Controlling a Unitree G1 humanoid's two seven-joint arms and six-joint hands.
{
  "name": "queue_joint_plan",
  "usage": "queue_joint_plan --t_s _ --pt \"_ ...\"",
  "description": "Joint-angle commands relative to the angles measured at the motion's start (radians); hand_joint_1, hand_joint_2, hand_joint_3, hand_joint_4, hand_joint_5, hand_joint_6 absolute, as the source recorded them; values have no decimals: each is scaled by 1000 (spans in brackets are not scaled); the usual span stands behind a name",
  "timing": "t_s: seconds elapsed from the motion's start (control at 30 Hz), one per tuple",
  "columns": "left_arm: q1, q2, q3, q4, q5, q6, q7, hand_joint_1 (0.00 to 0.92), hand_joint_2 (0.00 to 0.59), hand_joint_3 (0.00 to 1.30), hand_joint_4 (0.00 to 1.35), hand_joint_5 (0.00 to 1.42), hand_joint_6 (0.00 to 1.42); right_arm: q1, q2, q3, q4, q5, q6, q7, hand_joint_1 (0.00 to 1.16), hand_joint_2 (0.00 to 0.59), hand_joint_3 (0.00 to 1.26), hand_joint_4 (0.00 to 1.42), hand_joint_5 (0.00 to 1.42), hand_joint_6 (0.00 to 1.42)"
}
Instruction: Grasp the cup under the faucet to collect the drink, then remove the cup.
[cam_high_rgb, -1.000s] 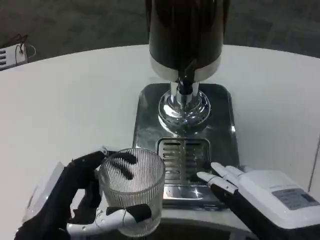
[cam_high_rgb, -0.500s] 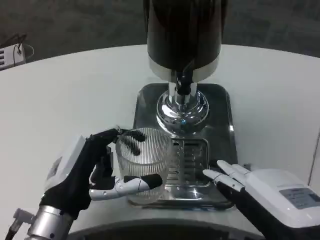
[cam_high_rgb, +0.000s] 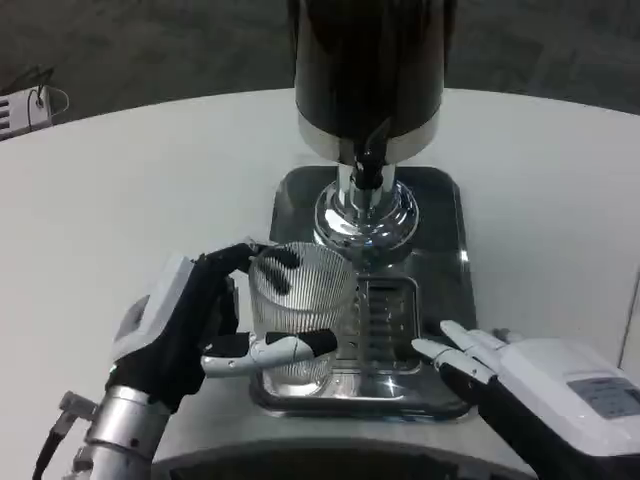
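In the head view, the left hand (cam_high_rgb: 190, 330) grips the ribbed clear cup (cam_high_rgb: 298, 310), fingers wrapped round its far side and the thumb across its near wall. The cup sits over the left edge of the dispenser's steel base (cam_high_rgb: 450, 260), just beside the slotted drip grate (cam_high_rgb: 385, 325) and short of the faucet (cam_high_rgb: 368, 172), which hangs under the dark tank (cam_high_rgb: 368, 60) further back and to the right. The right hand (cam_high_rgb: 500, 375) lies at the near right corner of the base with its fingers stretched out and apart, holding nothing. To do this step well, the left hand should carry the cup rightward and a little away from the robot until its mouth is directly beneath the spout, keeping it upright and low enough to clear the faucet, with a steady grip so the ribbed wall does not slip. Whether the cup's bottom touches the base or hangs just above it cannot be told. The cup looks empty, though glare on the ribs makes that uncertain. The tank's top is cut off by the frame, and any lever or tap handle is too dark to make out.
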Motion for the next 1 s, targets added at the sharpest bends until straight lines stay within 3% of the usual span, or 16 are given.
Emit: queue_joint_plan --t_s 0.03,0.63,1.0 --pt "-54 17 -15 48 13 -28 49 619 0 966 1098 1301 1424 16 0 -2 -19 9 -8 4 597 454 125 0 49 14" --pt "-229 -1 -124 219 78 -3 111 613 0 961 1086 1267 1424 45 -7 -25 -41 35 -8 3 606 458 125 0 50 17" --pt "-238 7 -160 244 80 3 94 562 0 816 891 1085 1382 64 -20 -53 -45 64 -6 1 598 461 125 0 50 26"
